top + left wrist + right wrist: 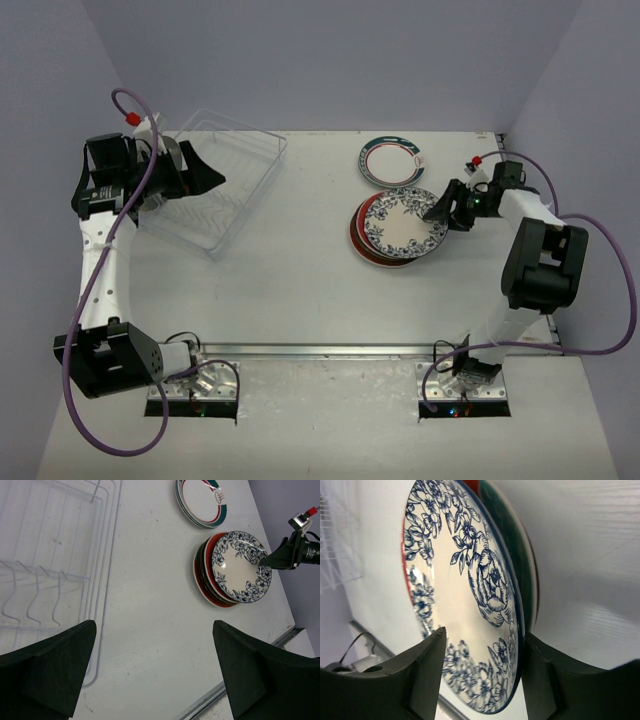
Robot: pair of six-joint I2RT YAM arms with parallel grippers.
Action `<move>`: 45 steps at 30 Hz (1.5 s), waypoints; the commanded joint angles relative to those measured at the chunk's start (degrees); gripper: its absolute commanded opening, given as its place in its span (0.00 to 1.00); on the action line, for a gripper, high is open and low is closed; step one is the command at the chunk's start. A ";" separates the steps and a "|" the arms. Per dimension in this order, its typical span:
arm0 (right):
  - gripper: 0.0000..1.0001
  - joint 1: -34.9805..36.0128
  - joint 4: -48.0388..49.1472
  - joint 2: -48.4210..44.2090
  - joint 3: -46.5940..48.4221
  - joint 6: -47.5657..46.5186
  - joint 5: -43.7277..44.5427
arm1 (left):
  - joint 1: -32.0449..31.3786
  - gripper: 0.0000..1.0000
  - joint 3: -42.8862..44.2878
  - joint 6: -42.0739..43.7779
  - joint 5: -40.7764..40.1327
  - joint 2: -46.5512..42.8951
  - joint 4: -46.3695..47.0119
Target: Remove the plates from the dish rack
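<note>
Two piles of plates lie on the table (pixel 300 290). A ringed white pair (pixel 388 160) sits at the back. Nearer is a taller stack (pixel 358 242) topped by a blue-flowered plate (pixel 403 222). The right jaws straddle that plate's rim; I cannot tell whether they pinch it. The left jaws gape wide over the rack (pixel 225 195) at the table's left.

Dish rack (pixel 215 185) left; plate stack (pixel 398 228) right; 2nd stack (pixel 392 160) behind it.
</note>
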 commanded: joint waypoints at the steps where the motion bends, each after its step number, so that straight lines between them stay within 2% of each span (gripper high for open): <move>1: 0.58 1.00 -0.41 -3.04 3.31 -4.21 7.02 | -0.39 1.00 3.86 1.25 -2.60 -0.47 1.36; 9: 0.64 4.85 0.23 -4.69 3.47 -7.79 19.17 | -0.42 1.00 5.69 3.02 -4.78 -0.56 0.23; 13: 0.68 6.59 -0.47 -3.85 3.87 -8.15 21.04 | -0.37 1.00 6.12 3.42 -6.87 -0.56 0.14; 18: 0.70 8.97 -1.06 -3.08 4.32 -7.67 21.98 | -0.37 1.00 8.65 6.00 -17.59 -0.44 -0.66; 20: 0.73 9.42 -1.36 -3.40 4.67 -7.44 21.93 | -0.37 1.00 10.37 8.01 -21.45 -0.11 -1.27; 24: 0.76 9.86 -2.64 -4.16 5.78 -7.66 22.27 | -0.29 1.00 17.02 12.47 -30.91 4.56 -5.05; 25: 0.82 9.88 -2.96 -4.58 6.13 -7.91 22.78 | -0.35 1.00 18.77 14.58 -33.23 5.95 -7.04; 28: 0.87 9.95 -3.27 -6.26 6.70 -9.06 24.48 | -0.27 0.99 23.47 20.10 -35.35 10.21 -10.46; 30: 0.97 10.02 -3.06 -8.01 7.06 -10.44 26.74 | -0.05 0.93 25.59 25.12 -37.40 12.84 -11.06; 31: 0.99 10.04 -2.71 -8.88 7.23 -11.07 27.74 | 0.09 0.89 26.46 27.10 -38.15 14.11 -11.11; 35: 0.99 10.04 -0.92 -12.88 7.21 -13.32 30.28 | 0.34 0.77 30.11 32.77 -41.62 18.76 -12.33; 41: 0.99 10.13 1.17 -19.05 4.02 -13.50 28.65 | 2.43 0.82 40.58 36.94 -44.23 29.82 -15.16; 45: 0.99 10.21 2.36 -21.87 0.37 -13.50 25.81 | 2.41 0.82 43.37 40.76 -44.98 34.92 -14.50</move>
